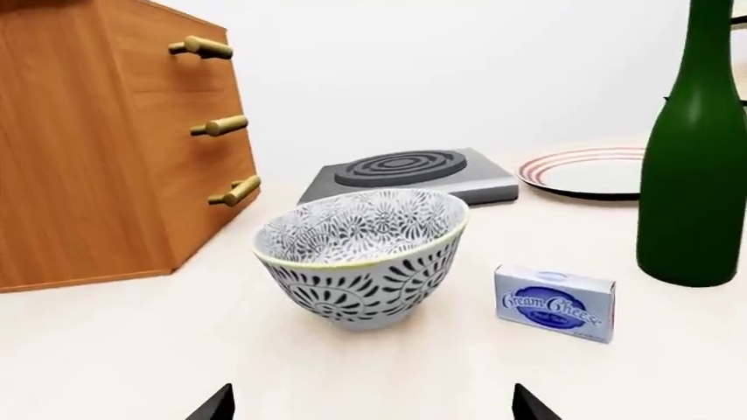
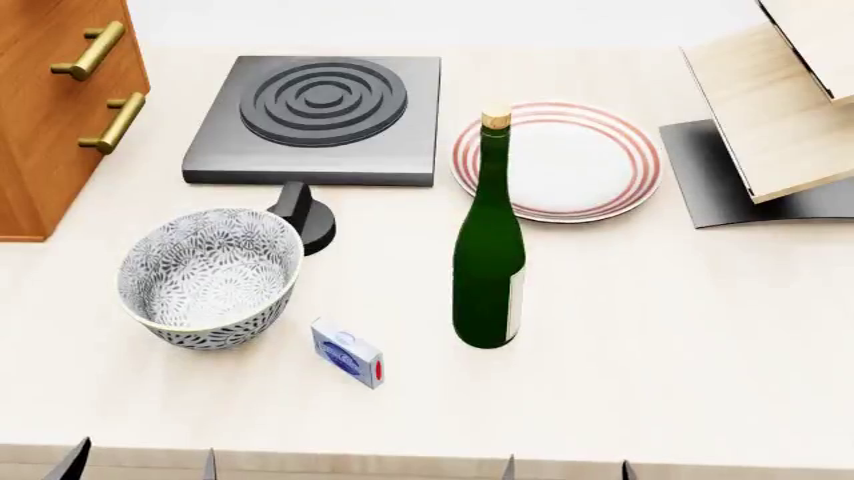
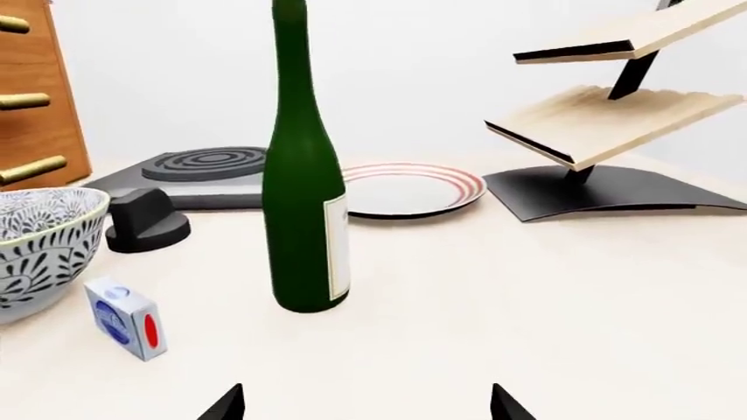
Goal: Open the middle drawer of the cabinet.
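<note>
The orange-brown cabinet (image 1: 82, 149) stands at the table's far left, also seen in the head view (image 2: 40, 130). Three brass bar handles are stacked on its front, and the middle drawer's handle (image 1: 219, 126) is the centre one; it also shows at the edge of the right wrist view (image 3: 26, 101). The front looks flush, with no drawer pulled out. My left gripper (image 1: 373, 411) is open and empty, low over the table's near edge, well short of the cabinet. My right gripper (image 3: 367, 409) is open and empty too, facing the bottle.
A patterned bowl (image 2: 207, 275) sits between my left gripper and the cabinet. A cream cheese box (image 2: 347, 353), a green bottle (image 2: 489, 250), a black knob (image 2: 304, 215), a hotplate (image 2: 320, 105), a striped plate (image 2: 561, 160) and a wooden rack (image 2: 774, 110) stand on the table.
</note>
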`<state>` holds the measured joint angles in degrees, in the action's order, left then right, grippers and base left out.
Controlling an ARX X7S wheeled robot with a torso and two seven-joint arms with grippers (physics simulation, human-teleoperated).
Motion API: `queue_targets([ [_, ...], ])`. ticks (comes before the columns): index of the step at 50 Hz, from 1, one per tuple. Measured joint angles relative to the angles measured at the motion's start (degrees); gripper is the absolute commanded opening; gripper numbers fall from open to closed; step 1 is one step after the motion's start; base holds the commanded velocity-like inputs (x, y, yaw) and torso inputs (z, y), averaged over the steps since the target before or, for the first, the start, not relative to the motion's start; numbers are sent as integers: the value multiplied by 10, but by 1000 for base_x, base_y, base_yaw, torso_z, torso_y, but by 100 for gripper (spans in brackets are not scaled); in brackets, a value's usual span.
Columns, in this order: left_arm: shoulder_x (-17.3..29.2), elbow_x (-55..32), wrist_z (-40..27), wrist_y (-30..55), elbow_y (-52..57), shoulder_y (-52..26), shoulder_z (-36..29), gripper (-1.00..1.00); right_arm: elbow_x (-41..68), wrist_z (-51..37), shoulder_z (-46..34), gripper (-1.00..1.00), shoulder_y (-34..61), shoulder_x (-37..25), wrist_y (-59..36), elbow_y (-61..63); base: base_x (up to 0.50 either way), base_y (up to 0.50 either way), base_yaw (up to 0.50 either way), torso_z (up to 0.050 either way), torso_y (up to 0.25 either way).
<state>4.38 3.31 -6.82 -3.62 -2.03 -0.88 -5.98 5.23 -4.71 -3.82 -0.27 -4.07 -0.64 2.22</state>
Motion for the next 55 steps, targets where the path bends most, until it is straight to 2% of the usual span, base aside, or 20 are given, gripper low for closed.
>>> queue_targets([
  [8,11,18,-18,-11,21,3,-12,100,-4,-16,-9,100,0,-9,-12,42,0,0,0,0,0],
  [14,17,24,-24,2,75,8,-18,100,-8,-29,-13,100,0,-17,-37,108,0,0,0,0,0],
  [39,26,-17,-18,230,438,-28,-18,100,-31,-64,-40,100,69,-49,-267,477,0,0,0,0,0],
  [45,34,-40,-27,284,515,-43,-18,100,-79,-29,-46,100,83,-21,-281,524,0,0,0,0,0],
  [47,66,-75,-62,289,533,-53,-29,100,-94,-17,-48,100,86,-12,-280,534,0,0,0,0,0],
  [49,121,-120,-122,279,548,-73,-58,100,-106,-8,-49,100,88,-4,-278,543,0,0,0,0,0],
  [55,284,-220,-319,227,579,-166,-187,100,-130,11,-50,100,91,11,-268,560,0,0,0,0,0],
])
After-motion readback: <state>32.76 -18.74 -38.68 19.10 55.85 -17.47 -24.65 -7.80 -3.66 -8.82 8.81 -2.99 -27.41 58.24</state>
